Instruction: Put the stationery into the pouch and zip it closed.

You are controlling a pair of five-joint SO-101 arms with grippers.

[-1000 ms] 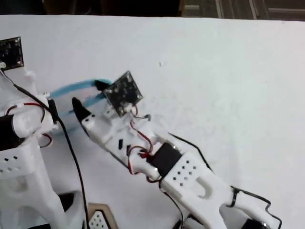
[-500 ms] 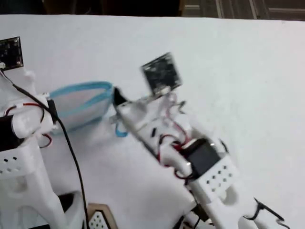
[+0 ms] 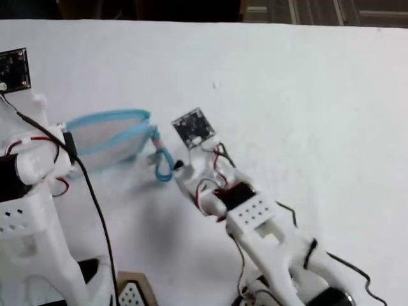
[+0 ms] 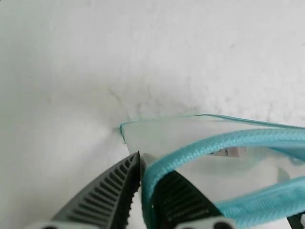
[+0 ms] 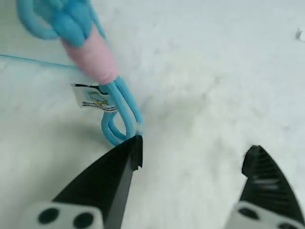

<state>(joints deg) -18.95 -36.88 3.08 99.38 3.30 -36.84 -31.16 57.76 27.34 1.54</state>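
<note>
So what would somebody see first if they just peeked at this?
Probably the see-through plastic pouch with a bright blue zip edge, lying on the white table with the left end effector pinching that edge. Next, the blue cord loop with a pink sleeve at the pouch's other end, where the open right end effector sits just beside it.

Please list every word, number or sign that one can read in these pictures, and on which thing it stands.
No text can be read.
The white tag on the blue pull cord of the pouch: printed, too blurred to read.
The small label seen through the pouch, perhaps the same tag: too small to read.
</note>
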